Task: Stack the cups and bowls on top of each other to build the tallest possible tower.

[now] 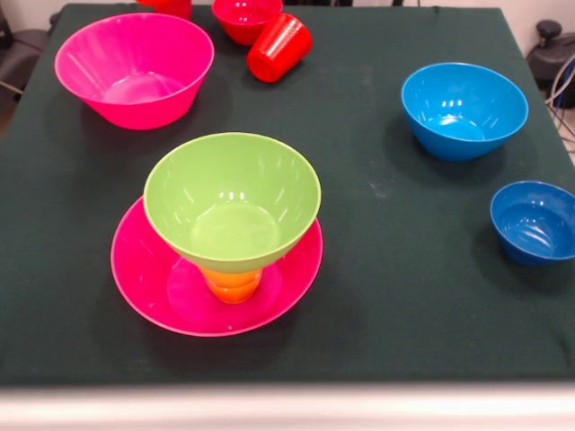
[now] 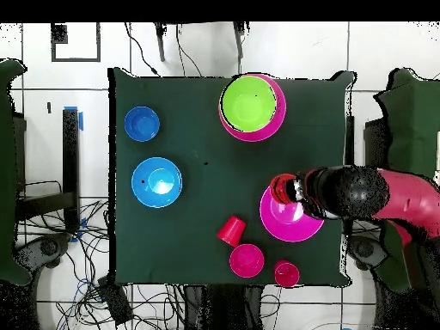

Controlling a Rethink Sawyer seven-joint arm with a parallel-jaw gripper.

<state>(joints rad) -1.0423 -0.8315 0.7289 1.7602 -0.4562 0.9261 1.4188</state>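
Note:
The tower stands near the front of the table: a wide pink bowl (image 1: 157, 296) (image 2: 277, 129), a yellow-orange cup (image 1: 232, 284) on it, and a lime green bowl (image 1: 232, 202) (image 2: 249, 103) on the cup. The front view does not show my gripper. From overhead my gripper (image 2: 288, 189) hangs over the edge of the second pink bowl (image 1: 135, 67) (image 2: 296, 225), with a red-orange cup (image 2: 280, 189) at its tip. A light blue bowl (image 1: 464, 109) (image 2: 156, 181) and a small dark blue bowl (image 1: 536, 222) (image 2: 142, 123) stand apart.
A red cup (image 1: 280, 47) (image 2: 230, 230) lies on its side beside a small red bowl (image 1: 247, 18) (image 2: 247, 259). Another red cup (image 1: 171, 7) (image 2: 286, 273) stands at the table's edge. My arm (image 2: 378, 196) reaches in across another side.

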